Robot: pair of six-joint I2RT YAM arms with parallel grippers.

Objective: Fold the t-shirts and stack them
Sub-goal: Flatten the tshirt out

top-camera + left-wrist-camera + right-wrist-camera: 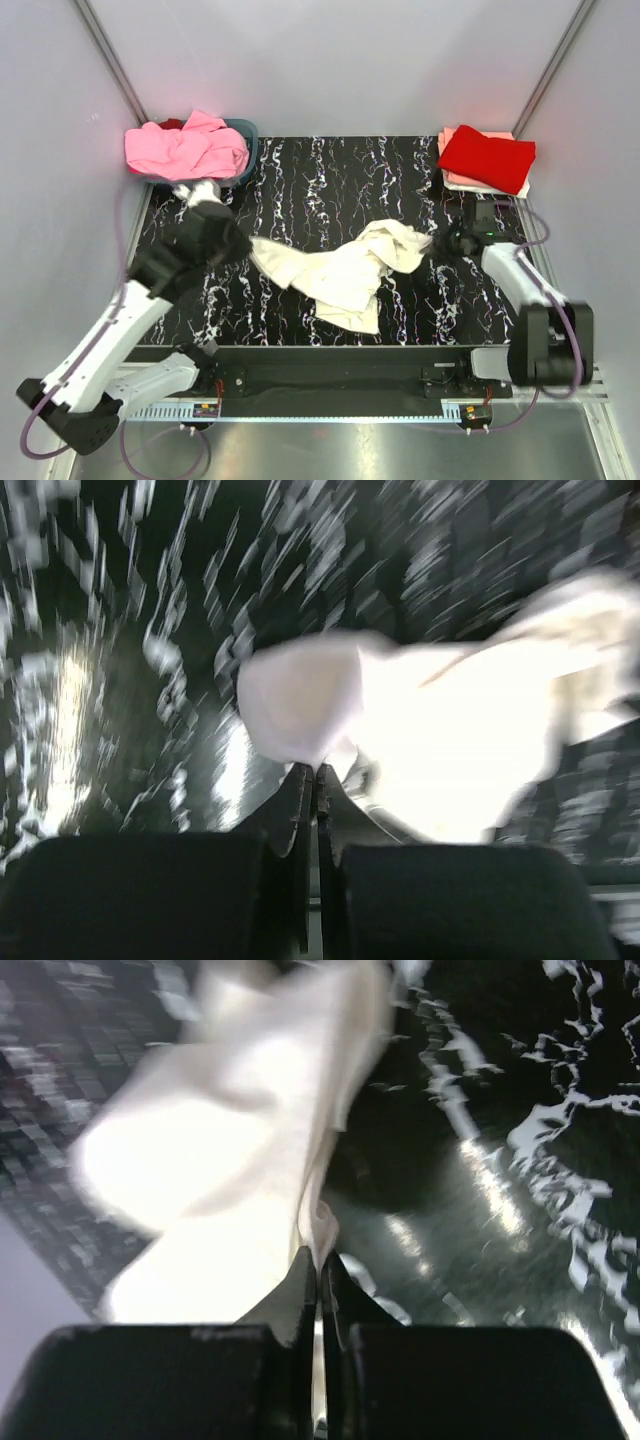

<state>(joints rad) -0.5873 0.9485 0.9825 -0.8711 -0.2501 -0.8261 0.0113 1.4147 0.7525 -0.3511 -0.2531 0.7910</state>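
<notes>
The cream-white t-shirt (345, 275) lies crumpled, not yet folded. The left gripper (310, 772) is clenched on its left corner; the right gripper (318, 1258) pinches its right end. Beyond it rightward, a red t-shirt (488, 158) sits folded on a pale peach t-shirt (450, 178); leftward, a pink t-shirt (185, 150) waits in a basket (250, 150).

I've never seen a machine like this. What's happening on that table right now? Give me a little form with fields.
surface: black marbled table
being handled: cream-white t-shirt, crumpled, mid-table
left claw: shut on the shirt's left end
right claw: shut on the shirt's right end
far left corner: pink t-shirt heaped in a blue-grey basket
far right corner: red t-shirt folded on top of a pale peach t-shirt
</notes>
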